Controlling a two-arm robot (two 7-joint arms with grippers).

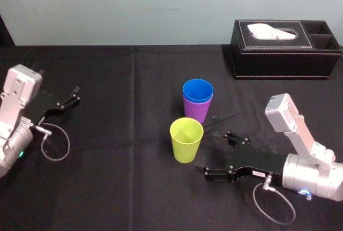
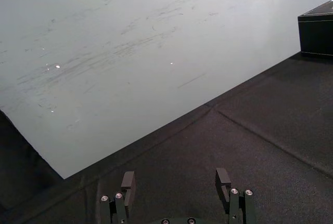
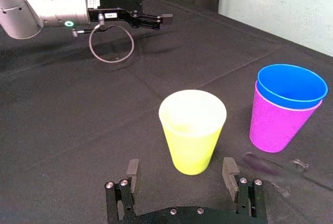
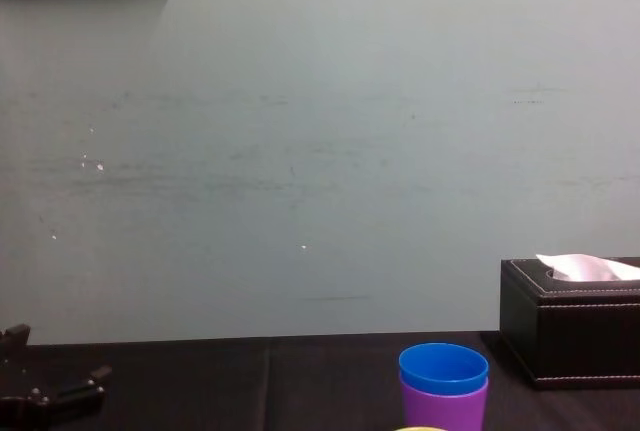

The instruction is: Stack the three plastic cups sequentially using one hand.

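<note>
A blue cup (image 1: pixel 198 89) sits nested inside a purple cup (image 1: pixel 197 112) near the middle of the black table. In the right wrist view the blue cup (image 3: pixel 291 84) rides high in the purple cup (image 3: pixel 273 125). The yellow-green cup (image 1: pixel 186 140) stands upright on its own, just in front of that pair. My right gripper (image 1: pixel 216 154) lies low to the right of it, open and pointing at it. Its fingers (image 3: pixel 229 171) are still short of the yellow-green cup (image 3: pixel 192 130) without touching it. My left gripper (image 1: pixel 72 96) is parked at the far left, open and empty (image 2: pixel 176 182).
A black tissue box (image 1: pixel 284 49) with a white tissue stands at the back right, behind the cups. The black cloth (image 1: pixel 118 177) covers the table up to a pale wall (image 4: pixel 320 151). A cable loop (image 1: pixel 56 142) hangs by the left arm.
</note>
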